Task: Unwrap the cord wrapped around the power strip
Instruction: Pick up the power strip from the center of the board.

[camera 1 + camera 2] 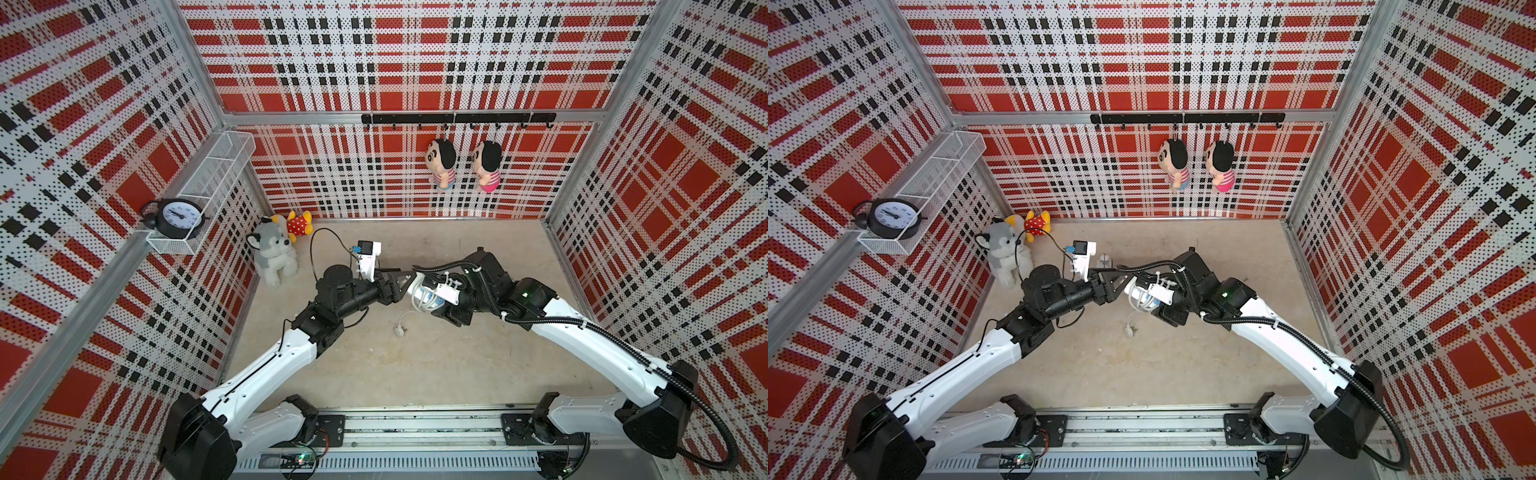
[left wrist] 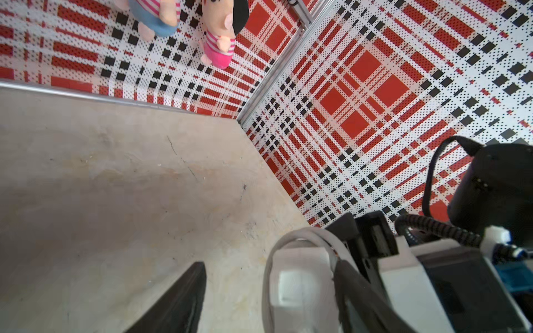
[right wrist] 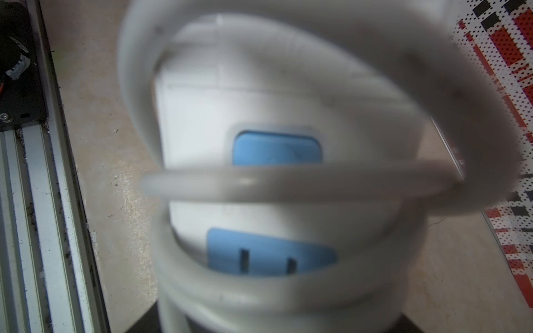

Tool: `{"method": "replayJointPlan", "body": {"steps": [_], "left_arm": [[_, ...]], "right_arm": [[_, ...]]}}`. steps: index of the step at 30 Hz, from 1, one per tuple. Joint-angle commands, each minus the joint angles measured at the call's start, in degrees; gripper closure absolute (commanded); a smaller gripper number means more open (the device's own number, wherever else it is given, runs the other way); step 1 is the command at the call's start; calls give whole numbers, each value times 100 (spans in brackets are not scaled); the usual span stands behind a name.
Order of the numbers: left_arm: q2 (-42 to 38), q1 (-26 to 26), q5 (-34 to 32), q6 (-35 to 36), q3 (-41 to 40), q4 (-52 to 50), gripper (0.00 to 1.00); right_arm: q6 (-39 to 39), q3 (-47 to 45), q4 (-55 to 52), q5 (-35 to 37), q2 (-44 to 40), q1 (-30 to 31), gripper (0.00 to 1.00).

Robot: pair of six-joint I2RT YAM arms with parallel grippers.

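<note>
While right gripper tight on power strip, left gripper spread astride its end and cord

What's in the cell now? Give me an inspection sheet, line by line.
Surface: beige tabletop, scuffed.
Job's things: power strip held, cord looped round it, plug on the tabletop.
Clutter: husky plush, yellow plush, clock in wire basket, two dolls on hook rail.
Grippers: left gripper open, straddling the strip's end; right gripper shut on the power strip.
Cables: black robot cables on both arms.
Surroundings: plaid pegboard walls.
</note>
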Motion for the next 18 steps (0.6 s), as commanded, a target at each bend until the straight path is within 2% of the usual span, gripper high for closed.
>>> {"method": "replayJointPlan", "body": {"steps": [1,3,7,15,18], "left_arm": [[-141,-45,156,-75,48,-313,31],[-137,-40,93,-33,65,-444,38],[-64,-49,128,22,109,-577,44],[87,-58,662,-148,128,-333,43],[79,-50,780,-214,127,-242,50]], "right_arm": [[-327,257,381,-147,0,-16,100],[-383,327,394,-177,51,-16,100],[-477,422,400,-141,148,-16,100],[-666,627,513,-306,307,-16,100],[-745,652,515,-320,350,-16,100]]}}
